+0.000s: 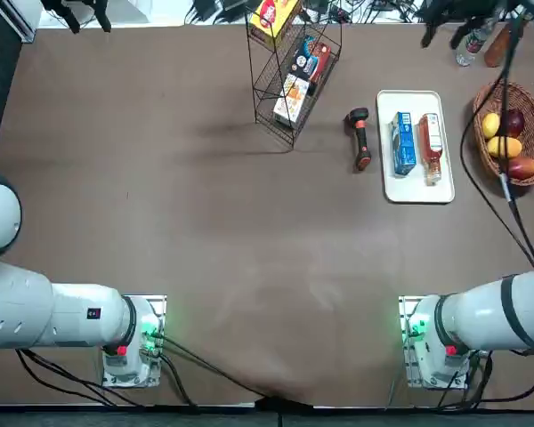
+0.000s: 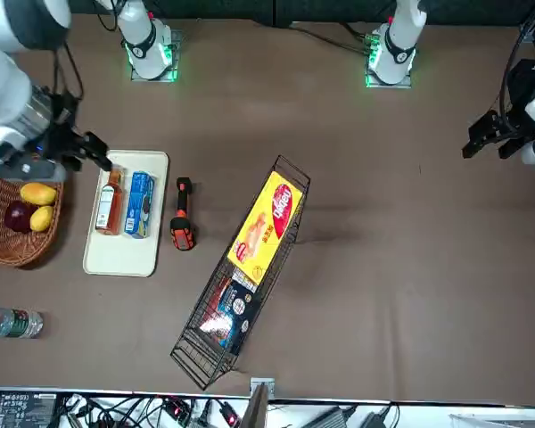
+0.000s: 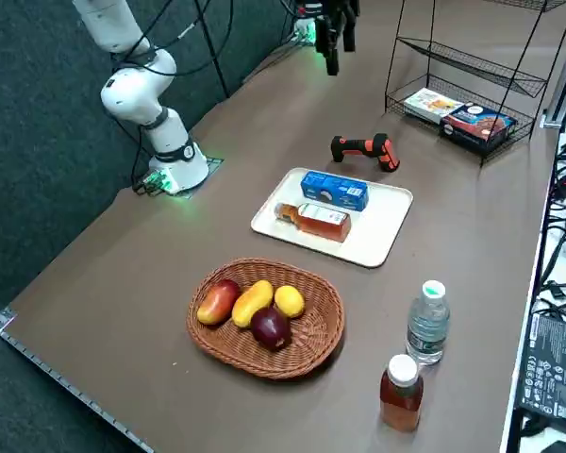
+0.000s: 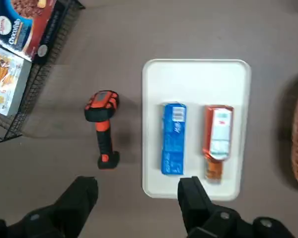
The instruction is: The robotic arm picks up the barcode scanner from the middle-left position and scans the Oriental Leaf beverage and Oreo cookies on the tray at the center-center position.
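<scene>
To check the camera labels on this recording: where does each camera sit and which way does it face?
Top: overhead, looking down; both arm bases.
Front: across the table, facing the robot; right claw above the wicker basket.
Right side: raised, looking diagonally down over the tray; an arm, black claw.
Right wrist: on the working arm, towards scanner and tray; two open fingers.
Top and front share the wire rack.

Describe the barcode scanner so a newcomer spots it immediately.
On the brown table stands a white tray. Just beside it, toward the wire rack, lies the barcode scanner. Unlike the tray's blue pack and bottle, it has a handle and chunky head, black and orange-red.
</scene>
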### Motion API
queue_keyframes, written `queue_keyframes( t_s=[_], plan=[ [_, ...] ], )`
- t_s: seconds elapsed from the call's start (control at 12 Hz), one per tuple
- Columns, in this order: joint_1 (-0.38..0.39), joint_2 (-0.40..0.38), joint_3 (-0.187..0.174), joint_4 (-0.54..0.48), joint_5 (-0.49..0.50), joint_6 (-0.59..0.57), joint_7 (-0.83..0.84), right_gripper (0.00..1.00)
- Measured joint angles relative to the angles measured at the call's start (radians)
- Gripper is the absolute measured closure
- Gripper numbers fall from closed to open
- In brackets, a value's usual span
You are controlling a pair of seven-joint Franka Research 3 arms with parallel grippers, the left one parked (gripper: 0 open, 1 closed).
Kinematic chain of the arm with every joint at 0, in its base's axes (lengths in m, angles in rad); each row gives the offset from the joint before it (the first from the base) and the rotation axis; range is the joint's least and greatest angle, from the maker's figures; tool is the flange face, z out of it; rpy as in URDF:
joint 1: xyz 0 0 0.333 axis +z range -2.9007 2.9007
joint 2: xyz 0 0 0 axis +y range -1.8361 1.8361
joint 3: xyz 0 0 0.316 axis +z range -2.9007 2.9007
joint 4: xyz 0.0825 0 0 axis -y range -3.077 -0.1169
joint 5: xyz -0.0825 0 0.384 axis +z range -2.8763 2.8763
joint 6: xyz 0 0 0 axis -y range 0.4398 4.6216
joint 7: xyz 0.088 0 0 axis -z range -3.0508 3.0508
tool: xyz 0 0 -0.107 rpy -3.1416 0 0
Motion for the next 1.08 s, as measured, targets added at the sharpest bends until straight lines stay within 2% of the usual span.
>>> queue_keyframes(
  t_s=[0.58, 1.08],
  plan=[
    [0.174, 0.083, 0.005, -0.233, 0.003, 0.385, 0.132, 0.00],
    [0.195, 0.114, 0.005, -0.347, 0.003, 0.481, 0.137, 0.00]
  ],
)
